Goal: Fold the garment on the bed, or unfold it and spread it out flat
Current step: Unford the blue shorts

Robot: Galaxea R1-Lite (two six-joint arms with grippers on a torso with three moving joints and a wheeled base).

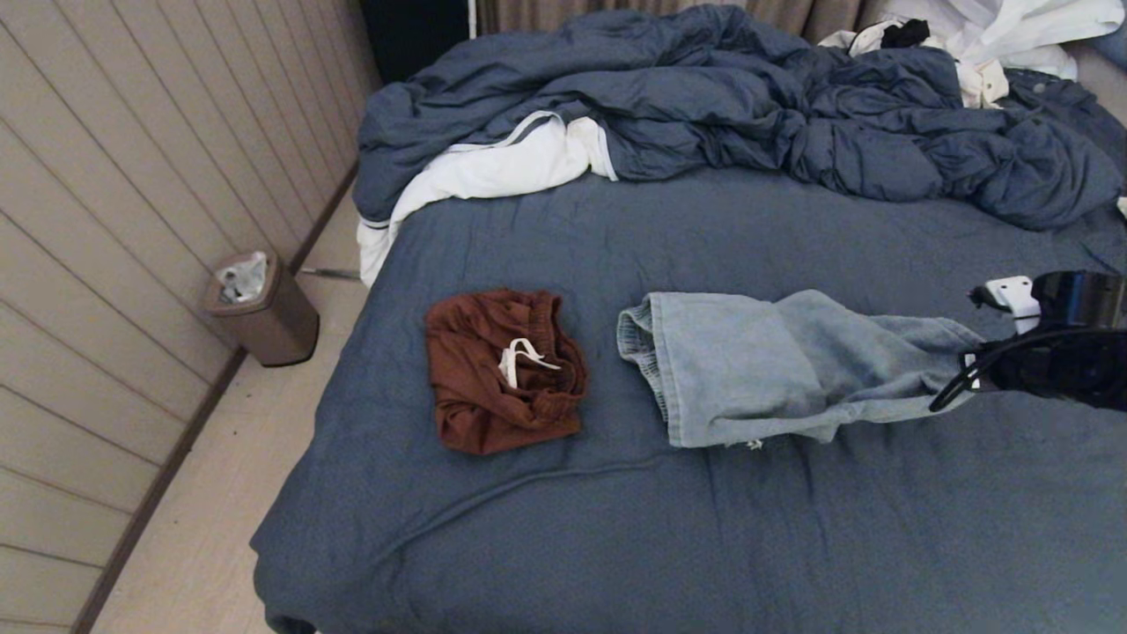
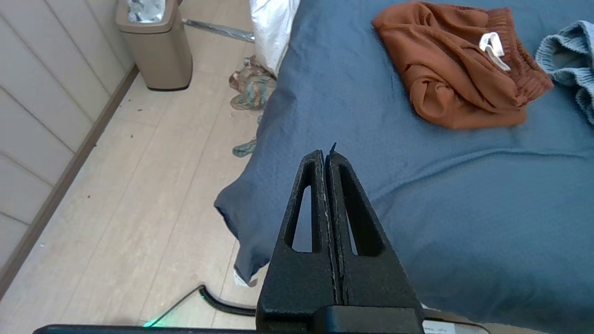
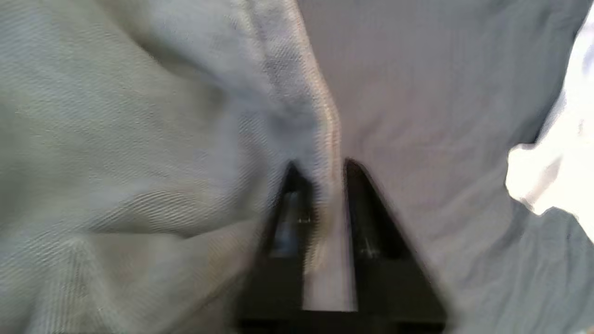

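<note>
Our right end effector (image 3: 320, 174), a bit spread around the hem, sits at the right end of the light blue shorts (image 1: 775, 370), which stretch long toward our left across the bed (image 1: 616, 546).

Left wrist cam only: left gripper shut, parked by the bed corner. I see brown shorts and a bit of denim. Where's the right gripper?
Observer: The right gripper is at the denim shorts' end, on the side away from the brown shorts.
Operator: Holding them?
Observer: Jaws are parted, with a denim hem lying between them.
Operator: Denim flat?
Observer: Stretched out lengthways on the bed, with folds along the middle.
</note>
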